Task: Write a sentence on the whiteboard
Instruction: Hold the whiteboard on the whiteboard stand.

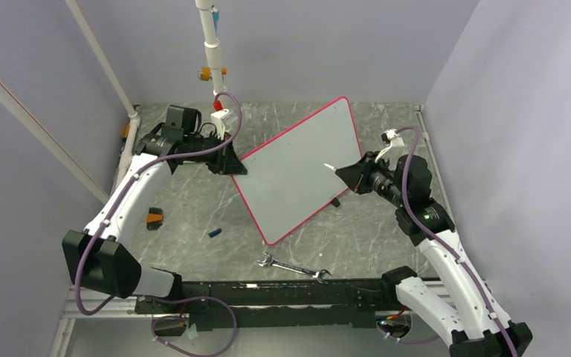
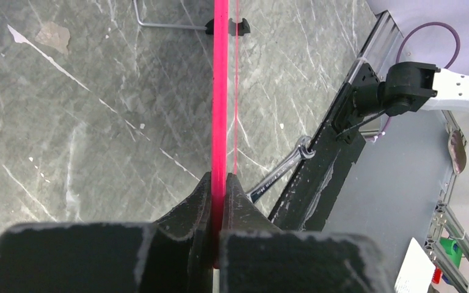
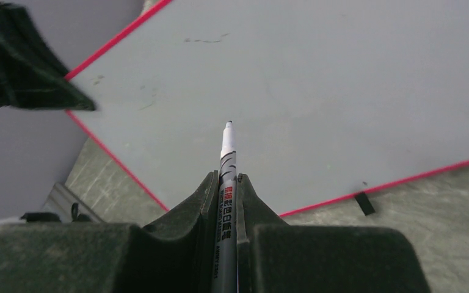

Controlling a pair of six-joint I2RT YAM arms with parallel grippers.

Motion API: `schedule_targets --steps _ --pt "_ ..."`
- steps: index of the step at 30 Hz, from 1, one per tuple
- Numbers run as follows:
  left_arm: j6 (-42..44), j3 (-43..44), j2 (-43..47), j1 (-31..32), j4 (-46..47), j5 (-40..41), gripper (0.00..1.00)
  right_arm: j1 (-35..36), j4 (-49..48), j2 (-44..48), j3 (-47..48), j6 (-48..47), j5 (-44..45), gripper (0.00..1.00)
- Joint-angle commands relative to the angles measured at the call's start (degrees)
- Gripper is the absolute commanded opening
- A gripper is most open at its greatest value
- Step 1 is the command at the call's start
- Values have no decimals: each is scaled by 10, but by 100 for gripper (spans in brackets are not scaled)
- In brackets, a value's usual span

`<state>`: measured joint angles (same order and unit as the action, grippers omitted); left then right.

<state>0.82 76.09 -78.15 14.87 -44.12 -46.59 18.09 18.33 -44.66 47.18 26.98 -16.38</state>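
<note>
**Ana:** Where was the board when you stopped?

**Me:** The board point(image 1: 297, 167) stood tilted up mid-table, between the arms. My left gripper point(image 2: 218, 183) had its fingers pinched on the red rim at one edge. I saw no words on the face, only faint smudges.

**Ana:** And the right side?

**Me:** The right gripper point(image 3: 227, 178) was clamped on the marker point(image 3: 228, 146), with the tip aimed at the middle of the face. I couldn't tell whether it touched.

**Ana:** What worried you?

**Me:** Mostly that thin grip on the rim. I judged that any push from the marker would lever the board about that one pinch. It could swing away, so strokes would come out faint or broken. It could also slip free and drop toward the wrench point(image 1: 294, 268) lying near its lower corner.

**Ana:** Anything with the marker itself?

**Me:** It stuck out well past the fingers. Side load during a stroke could twist it in the grip or push it back. I thought too much pressure would crush the tip and too little would leave no ink.
</note>
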Motion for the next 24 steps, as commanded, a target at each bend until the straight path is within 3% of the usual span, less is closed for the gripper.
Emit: schedule_targets --steps 1,5,9,15,24 --pt "20 4 -27 2 70 -2 0 7 -106 -23 -1 -29 -105 0" --pt "43 10 -45 2 50 47 0 57 -129 -58 11 -75 -107 0" --pt "47 -6 -40 2 55 120 0 149 -124 -106 28 -132 -29 0" --pt "54 -36 -19 3 66 200 0 197 -166 -149 27 -155 -12 0" --pt "38 -46 -7 15 74 225 0 273 -162 -193 73 -192 47 0"
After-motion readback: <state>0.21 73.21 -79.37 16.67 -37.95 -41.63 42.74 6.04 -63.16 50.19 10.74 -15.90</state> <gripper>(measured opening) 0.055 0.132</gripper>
